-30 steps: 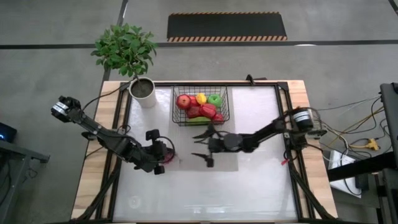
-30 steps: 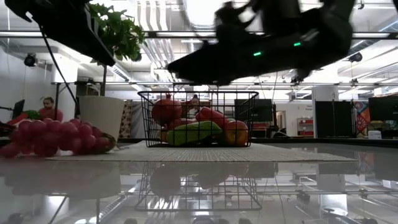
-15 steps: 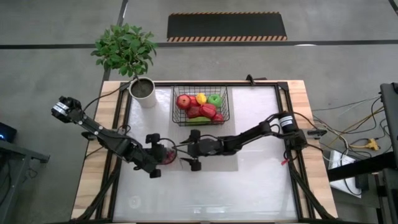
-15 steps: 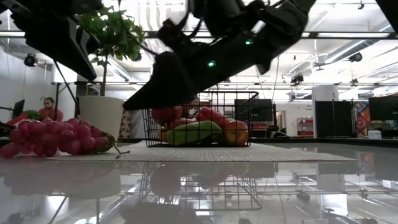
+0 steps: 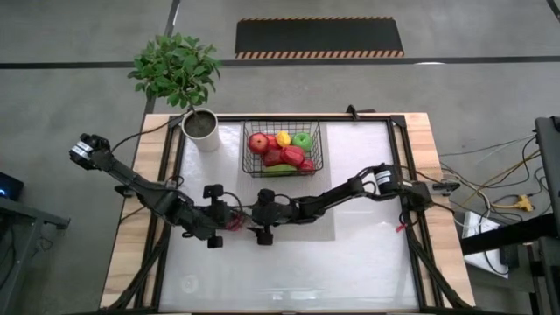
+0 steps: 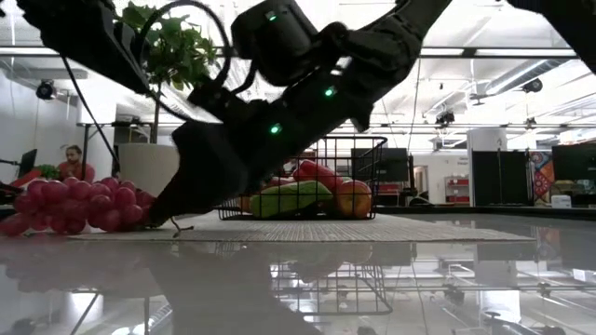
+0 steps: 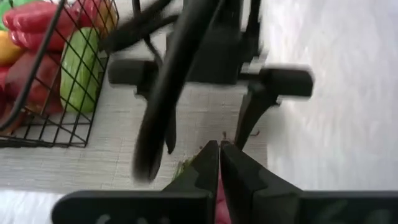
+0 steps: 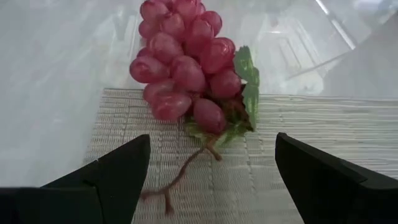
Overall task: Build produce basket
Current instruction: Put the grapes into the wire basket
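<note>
Pinkish-red grapes sit at the woven mat's edge, half on the glossy surface, stem pointing at my right gripper, fingers wide apart either side with room to spare. My left gripper, pressed together, is well above them. Black wire basket sits behind, already holding produce.

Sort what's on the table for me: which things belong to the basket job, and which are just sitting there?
Job:
- wire basket, holding apples and peppers
- grape bunch on the woven mat, outside the basket
- right gripper, open, facing the grapes
- left gripper, shut, above them

Lying about:
- potted plant
</note>
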